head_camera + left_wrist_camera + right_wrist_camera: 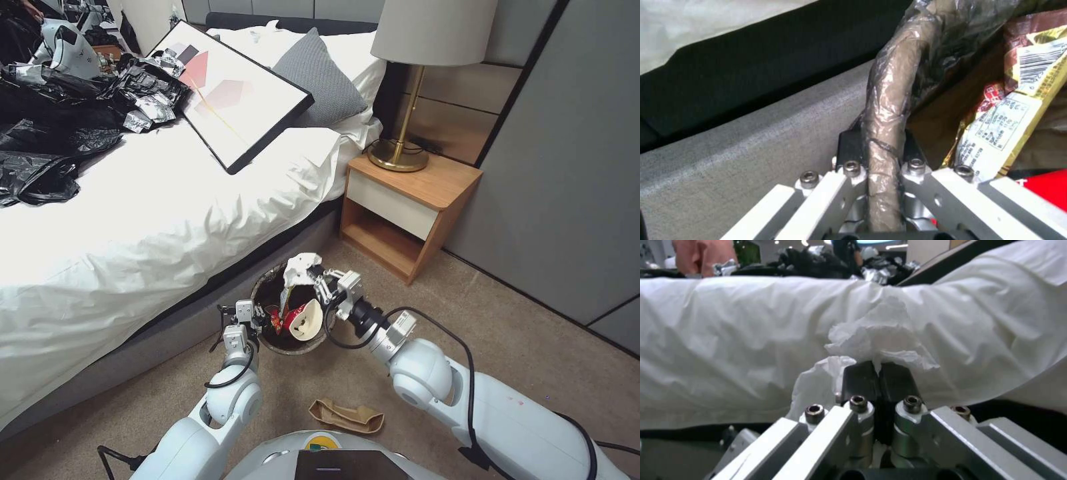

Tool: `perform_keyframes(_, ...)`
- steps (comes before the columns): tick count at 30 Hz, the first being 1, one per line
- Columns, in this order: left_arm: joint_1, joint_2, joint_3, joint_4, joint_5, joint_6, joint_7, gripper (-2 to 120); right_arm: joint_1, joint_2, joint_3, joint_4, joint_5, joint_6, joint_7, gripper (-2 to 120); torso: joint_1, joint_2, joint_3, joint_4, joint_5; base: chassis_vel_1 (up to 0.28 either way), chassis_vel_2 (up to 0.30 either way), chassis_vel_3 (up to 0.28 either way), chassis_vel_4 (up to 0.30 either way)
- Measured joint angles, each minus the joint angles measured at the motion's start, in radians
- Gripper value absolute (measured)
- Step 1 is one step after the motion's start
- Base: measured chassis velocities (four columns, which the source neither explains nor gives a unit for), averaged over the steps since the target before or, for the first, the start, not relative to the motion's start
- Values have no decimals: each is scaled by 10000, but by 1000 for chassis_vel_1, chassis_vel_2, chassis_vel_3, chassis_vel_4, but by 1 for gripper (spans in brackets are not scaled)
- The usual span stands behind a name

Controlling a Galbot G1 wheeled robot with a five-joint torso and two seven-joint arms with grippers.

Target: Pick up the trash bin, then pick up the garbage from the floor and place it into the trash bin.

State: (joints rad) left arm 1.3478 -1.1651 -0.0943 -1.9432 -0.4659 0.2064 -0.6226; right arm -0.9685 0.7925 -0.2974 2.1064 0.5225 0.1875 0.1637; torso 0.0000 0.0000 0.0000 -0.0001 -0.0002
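Observation:
The trash bin (pixel 267 279), lined with a dark brown bag, stands beside the bed, and my left gripper (pixel 257 323) is shut on its left rim (pixel 887 110). Inside lie a red-and-white paper cup (pixel 303 321) and a yellow snack wrapper (pixel 1009 123). My right gripper (pixel 319 279) is over the bin's far side, shut on a crumpled white tissue (pixel 300 268), which in the right wrist view (pixel 880 340) bulges out past the closed black pads (pixel 862 383). A flat brown paper bag (pixel 347 416) lies on the carpet close to my base.
The bed (pixel 133 220) with white sheets stands to the left, its grey base right behind the bin. Black plastic sheets (pixel 53 133) and a framed picture (pixel 233 93) lie on it. A wooden nightstand (pixel 407 207) with a lamp (pixel 413 80) stands ahead right, by a grey wall.

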Motion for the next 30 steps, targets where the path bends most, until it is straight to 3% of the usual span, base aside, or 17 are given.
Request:
perform_keyframes(22,-20,-27,-45,-97,-68,-8,5,2,412,99,-1278,-1234,-480,-126,132,0,0,0,0,0,1,0,0,0,0)
perform_keyframes(26,-25,-19,-52,-118,-77,-13,1,2,513,212,-1442,-1483,-628,-263,398,18,0,0,0,1,2,0,0,0,0)
perform_keyframes(30,-31,-32,-51,-119,-79,-14,0,2,552,266,-1506,-1572,-705,-285,479,26,0,0,0,1,1,0,0,0,0)
